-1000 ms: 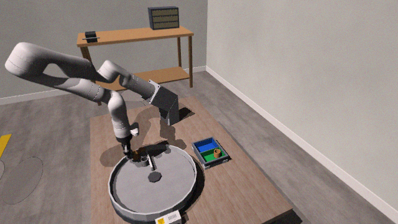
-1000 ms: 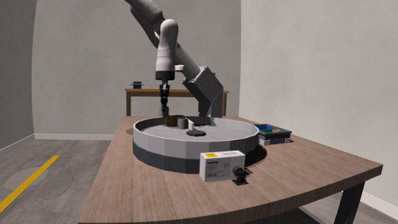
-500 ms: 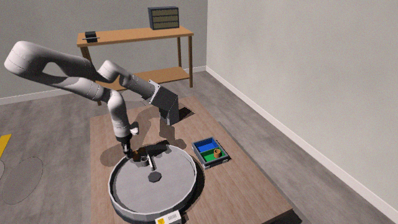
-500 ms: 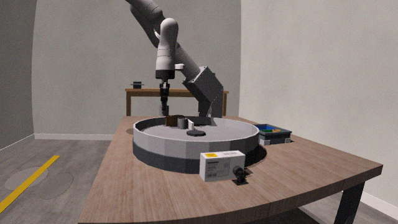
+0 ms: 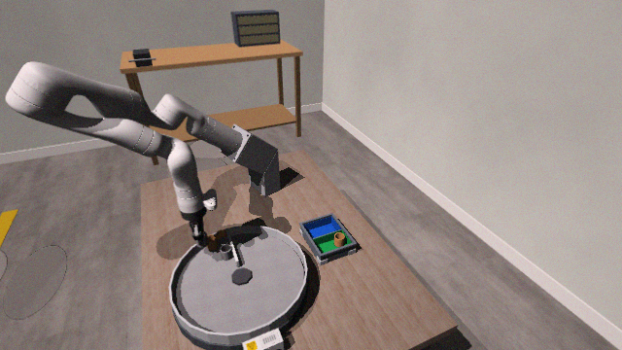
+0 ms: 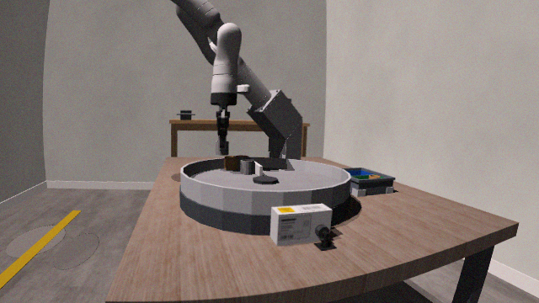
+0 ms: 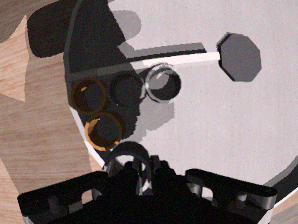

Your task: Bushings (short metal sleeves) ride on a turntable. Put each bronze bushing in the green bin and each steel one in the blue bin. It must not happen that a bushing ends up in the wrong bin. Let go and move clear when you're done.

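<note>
Wrist view, held bushing: a steel bushing point(image 6: 218, 148) point(image 7: 128, 149) sits at the claw's tips, raised over the turntable's rim near the desk's left edge, as the top view frames it.
Its axis: roughly upright, open mouth showing to the wrist camera.
Claw: the gripper point(image 5: 201, 239) point(image 6: 222, 144) point(image 7: 146, 166) looks nearly closed, pinching that sleeve by its thin wall, presumably because a wall grip needs little room among neighbours.
Turntable point(image 5: 272, 306) point(image 6: 248, 201) point(image 7: 215, 117): two bronze bushings stand on end inside the rim, close together; a standing steel bushing point(image 5: 225, 252) point(image 6: 247, 167) point(image 7: 164, 83) is beside the white divider point(image 5: 236, 254) point(image 6: 258, 168) point(image 7: 192, 59). The dark round shape by it is too shaded to name.
Green bin point(image 5: 324, 245) point(image 6: 361, 178): toward the desk's right edge, one bronze bushing point(image 5: 339, 239) point(image 6: 374, 177) inside, upright, matching the rule.
Blue bin point(image 5: 322, 227) point(image 6: 358, 172): adjoining, on the arm-base side; I'd expect the held sleeve to go there.
White carton point(image 5: 269, 341) point(image 6: 296, 227): by the turntable, on the side away from the arm's base.

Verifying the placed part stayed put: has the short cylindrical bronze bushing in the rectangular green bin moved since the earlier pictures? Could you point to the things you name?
No. In the top view, the bronze bushing point(image 5: 339, 241) point(image 6: 374, 177) keeps its spot against the green bin's point(image 5: 325, 245) point(image 6: 361, 178) walls, on the side away from the turntable point(image 5: 243, 303) point(image 6: 253, 198).
</note>
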Tool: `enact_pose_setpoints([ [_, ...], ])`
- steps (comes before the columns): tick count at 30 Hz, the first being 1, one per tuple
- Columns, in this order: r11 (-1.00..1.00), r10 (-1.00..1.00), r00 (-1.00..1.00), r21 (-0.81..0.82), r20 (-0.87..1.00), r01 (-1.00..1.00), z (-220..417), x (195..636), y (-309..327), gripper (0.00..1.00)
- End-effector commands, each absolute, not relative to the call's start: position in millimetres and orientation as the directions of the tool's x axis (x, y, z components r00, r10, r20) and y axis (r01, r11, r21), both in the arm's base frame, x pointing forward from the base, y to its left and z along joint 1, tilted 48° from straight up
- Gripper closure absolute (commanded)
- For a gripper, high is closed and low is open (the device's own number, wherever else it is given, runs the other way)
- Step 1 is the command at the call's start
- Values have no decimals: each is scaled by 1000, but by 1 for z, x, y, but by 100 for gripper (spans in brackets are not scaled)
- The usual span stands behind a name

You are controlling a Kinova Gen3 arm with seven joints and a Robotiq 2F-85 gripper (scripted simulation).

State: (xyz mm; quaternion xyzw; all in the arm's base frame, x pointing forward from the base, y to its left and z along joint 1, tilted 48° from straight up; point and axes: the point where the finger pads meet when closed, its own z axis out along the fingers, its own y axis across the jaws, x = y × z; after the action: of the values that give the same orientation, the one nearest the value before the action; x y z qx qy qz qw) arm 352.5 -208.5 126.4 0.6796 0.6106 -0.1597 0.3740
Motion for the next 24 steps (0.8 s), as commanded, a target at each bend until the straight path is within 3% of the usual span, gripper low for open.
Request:
enact_pose_setpoints([
  [1,27,711,204,315,-673,949,127,353,-208,100],
  [24,27,711,204,315,-673,949,151,344,-182,100],
])
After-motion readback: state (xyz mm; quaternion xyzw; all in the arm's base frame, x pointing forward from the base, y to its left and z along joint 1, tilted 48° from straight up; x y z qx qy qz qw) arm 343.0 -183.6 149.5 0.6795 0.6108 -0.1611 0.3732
